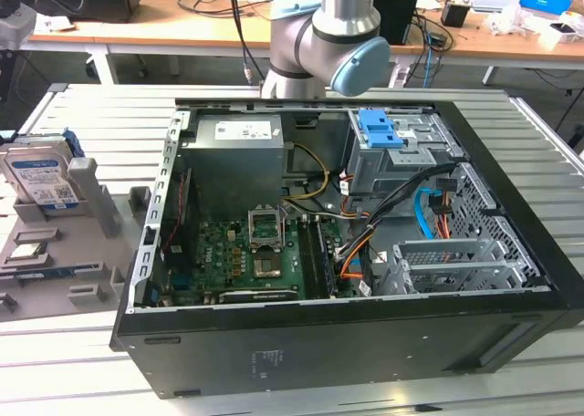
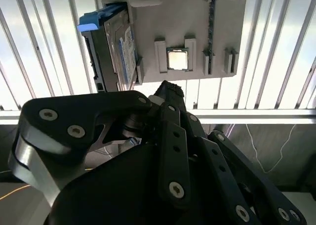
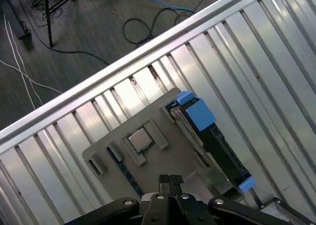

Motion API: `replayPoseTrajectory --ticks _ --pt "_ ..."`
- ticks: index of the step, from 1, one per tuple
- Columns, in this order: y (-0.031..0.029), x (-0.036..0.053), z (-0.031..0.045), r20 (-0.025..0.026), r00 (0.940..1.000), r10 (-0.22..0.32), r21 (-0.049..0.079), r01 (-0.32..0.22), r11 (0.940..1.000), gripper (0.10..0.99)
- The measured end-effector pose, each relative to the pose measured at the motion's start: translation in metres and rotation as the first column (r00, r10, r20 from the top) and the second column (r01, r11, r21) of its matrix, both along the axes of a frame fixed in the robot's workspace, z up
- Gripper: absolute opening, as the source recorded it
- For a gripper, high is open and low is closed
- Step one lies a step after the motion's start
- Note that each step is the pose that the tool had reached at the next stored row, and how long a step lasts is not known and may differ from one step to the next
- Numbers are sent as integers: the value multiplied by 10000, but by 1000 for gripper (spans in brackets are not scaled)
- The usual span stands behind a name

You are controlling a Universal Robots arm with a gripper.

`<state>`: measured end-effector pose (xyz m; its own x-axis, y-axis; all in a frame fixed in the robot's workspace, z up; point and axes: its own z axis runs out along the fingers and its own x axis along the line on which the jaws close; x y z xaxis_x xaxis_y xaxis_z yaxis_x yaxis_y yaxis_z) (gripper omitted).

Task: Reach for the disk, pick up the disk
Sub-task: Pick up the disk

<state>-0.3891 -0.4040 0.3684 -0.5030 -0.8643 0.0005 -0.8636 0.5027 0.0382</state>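
End effector (image 3: 169, 181): in both wrist views we see the two fingertips pressed together, narrow, with nothing between them, so it is empty. It hangs above the grey fixture plate (image 3: 153, 111) and touches nothing on it. The small square chip (image 3: 140, 139) sits in its pocket near the plate's middle, between the end effector and the plate's far edge. The disk (image 1: 38, 174) stands on edge in a slot along one edge of the plate, running to the plate's corner, with its label face turned inward and a blue rail (image 3: 197, 115) capping its end. The plate itself lies on the slatted counter (image 1: 100, 115), near the counter's edge on the exterior view's left, beside the open computer case (image 1: 365, 343). The disk is well apart from the fingertips, so we log the reach as not complete and the pick as not started. Handling judgement: the metal body is stiff and dense for its size, and its flat faces are smooth and likely slippery under hard pads. The plastic rail probably flexes, so it makes a poor bearing surface. The drive is shock-sensitive and should not be knocked against the slot. We judge the best hold to be across the two broad faces at the exposed upper edge, near mid-length so the weight does not swing it, and clear of the rail and the fixture posts.
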Motion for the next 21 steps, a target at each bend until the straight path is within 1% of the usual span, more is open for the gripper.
replayPoseTrajectory --ticks 1,4,7,9,10,12,14,16,17,18,20,21 --pt "0 0 0 0 9998 179 1 -179 9998 106" --pt "0 0 0 -1 9988 489 0 -489 9988 106" --pt "0 0 0 0 9966 826 0 -826 9966 106" --pt "0 0 0 1 9942 1077 1 -1077 9942 106" --pt "0 0 0 0 9921 1257 0 -1257 9921 106" --pt "0 0 0 1 9895 1448 0 -1448 9895 106" --pt "0 0 0 1 9832 1826 1 -1826 9832 106" --pt "0 0 0 0 9795 2013 0 -2013 9795 106" --pt "0 0 0 1 9761 2173 0 -2173 9761 106" --pt "0 0 0 1 9712 2382 1 -2382 9712 106" --pt "0 0 0 0 9702 2425 0 -2425 9702 106" --pt "0 0 0 0 9636 2672 0 -2672 9636 106"
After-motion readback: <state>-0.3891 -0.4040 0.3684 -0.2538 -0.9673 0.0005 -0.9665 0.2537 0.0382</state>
